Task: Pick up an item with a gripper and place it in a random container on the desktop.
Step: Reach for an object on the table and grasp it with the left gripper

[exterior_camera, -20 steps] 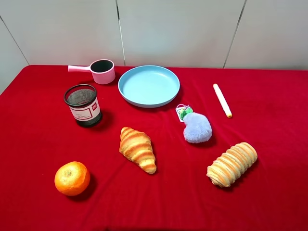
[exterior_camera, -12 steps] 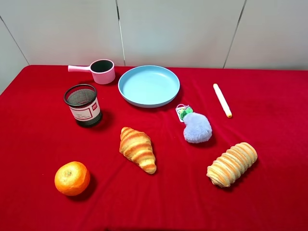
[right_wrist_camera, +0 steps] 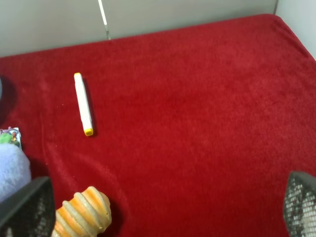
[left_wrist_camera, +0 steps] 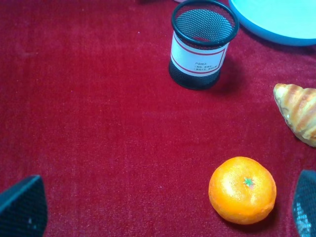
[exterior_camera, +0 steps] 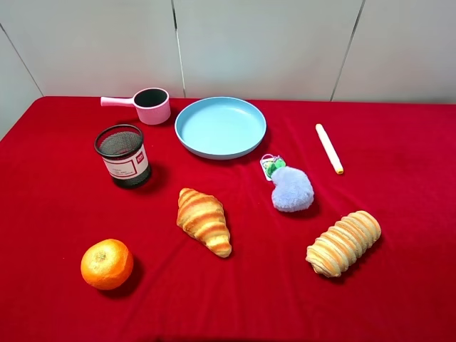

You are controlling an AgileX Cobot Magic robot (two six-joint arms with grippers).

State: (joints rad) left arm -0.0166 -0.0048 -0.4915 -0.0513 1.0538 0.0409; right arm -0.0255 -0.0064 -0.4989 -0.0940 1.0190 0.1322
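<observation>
- Located orange (exterior_camera: 107,264) near the front-left corner of the surface (exterior_camera: 399,285), resting free and touching nothing; croissant (exterior_camera: 204,221) well apart, toward the middle.
- Found cup (exterior_camera: 122,155) upright by the left edge, farther back than the orange, mouth up. Judged a handy drop spot, being the container nearest the orange.
- Read left hand (left_wrist_camera: 163,210) as spread wide and holding nothing: only two dark fingertips (left_wrist_camera: 19,207) show in its wrist view. Noted orange (left_wrist_camera: 242,190) close to one tip, off the midline. Judged as poised above for an approach; would need centring over the fruit before closing.
- Read right hand (right_wrist_camera: 163,207) as equally wide and empty, over the right part of the surface with marker (right_wrist_camera: 83,103) and one end of the roll (right_wrist_camera: 84,212) below. Judged as parked clear, with no part in this pick.
- Saw neither arm in the high view; cannot tell the height of either hand above the surface.
- Could not read the cup's label; too small.
- Saw only mesh inside the cup (left_wrist_camera: 203,42); nothing visible in it, though the lowest part stays dim.
- Noted plate (left_wrist_camera: 281,19) and croissant (left_wrist_camera: 298,111) cut off in the left wrist view, and pompom (right_wrist_camera: 10,173) cut off in the right one.
</observation>
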